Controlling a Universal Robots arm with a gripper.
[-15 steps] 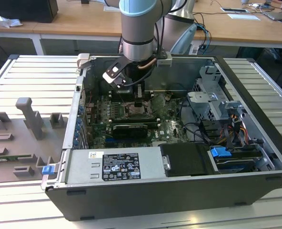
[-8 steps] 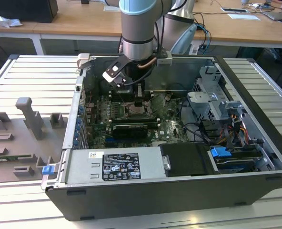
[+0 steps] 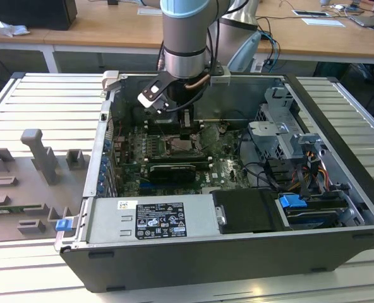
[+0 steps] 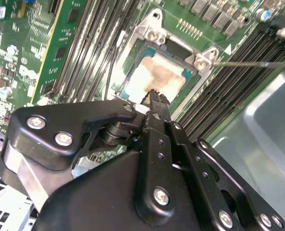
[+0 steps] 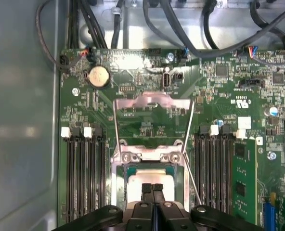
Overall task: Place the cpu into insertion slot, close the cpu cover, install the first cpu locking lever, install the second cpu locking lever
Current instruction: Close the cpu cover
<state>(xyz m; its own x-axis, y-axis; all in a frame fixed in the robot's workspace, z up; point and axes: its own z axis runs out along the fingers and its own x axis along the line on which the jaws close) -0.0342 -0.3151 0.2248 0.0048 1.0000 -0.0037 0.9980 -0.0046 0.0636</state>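
The cpu [image 5: 134,186] lies flat in the insertion slot [image 5: 124,169], its silvery top [image 4: 157,77] catching the light. My gripper [image 5: 152,188] is shut, its two black fingertips pressed together right over the cpu's middle, touching or just above it, with nothing between them. In the exterior view the gripper [image 3: 186,129] reaches down into the open computer case over the motherboard. The cpu cover [image 5: 152,102] is swung open, standing back from the socket past its hinge. A thin wire locking lever [image 5: 192,185] slants free beside the socket, and a lever [image 4: 258,63] also sticks out in the second wrist view.
Long black memory slots [image 5: 82,178] flank the socket on both sides. A black graphics card [image 3: 171,170], a power supply [image 3: 149,218], a drive cage [image 3: 282,136] and cables crowd the case. A grey fixture [image 3: 38,154] lies on the table at the exterior view's left.
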